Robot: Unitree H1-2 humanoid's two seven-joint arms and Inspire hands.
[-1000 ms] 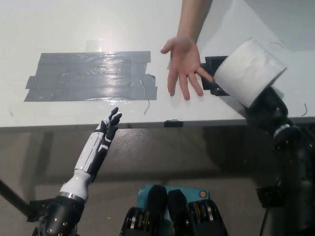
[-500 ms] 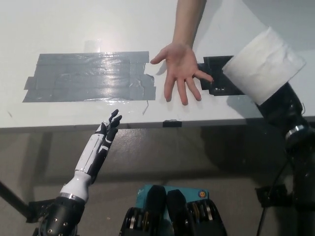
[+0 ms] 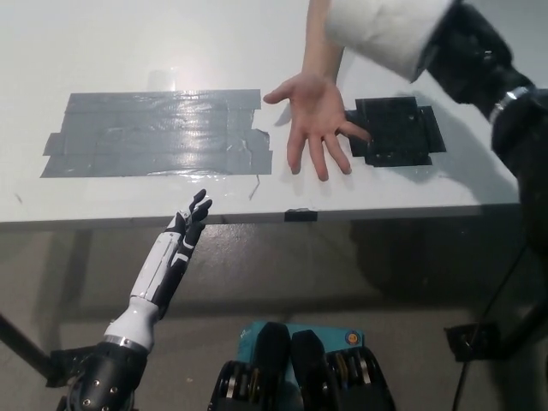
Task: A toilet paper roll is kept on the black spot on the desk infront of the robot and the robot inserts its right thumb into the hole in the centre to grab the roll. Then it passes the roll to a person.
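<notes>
- The white toilet paper roll [image 3: 385, 30] is lifted clear of the white bench [image 3: 128, 43], at one o'clock in the head view, carried on the black right hand [image 3: 467, 51].
- The top edge of the view cuts off that hand's fingers. Judging from the roll staying up, they are grasping it, though the thumb in the hole cannot be seen.
- The square black spot [image 3: 398, 131] where the roll belongs lies bare at two o'clock, below the roll.
- A person's open hand [image 3: 315, 116] rests palm up on the bench, just beside the black spot, at twelve o'clock. The forearm passes behind the roll's left end.
- A wide patch of grey tape [image 3: 154, 133] lies at ten o'clock, well apart from the handover.
- The white left hand [image 3: 190, 221] rests at nine o'clock by the bench's near edge, its fingers released and holding nothing.
- To do this step well, the roll should probably be lowered towards eight o'clock onto the waiting palm, and let go only once the person has closed on it.
</notes>
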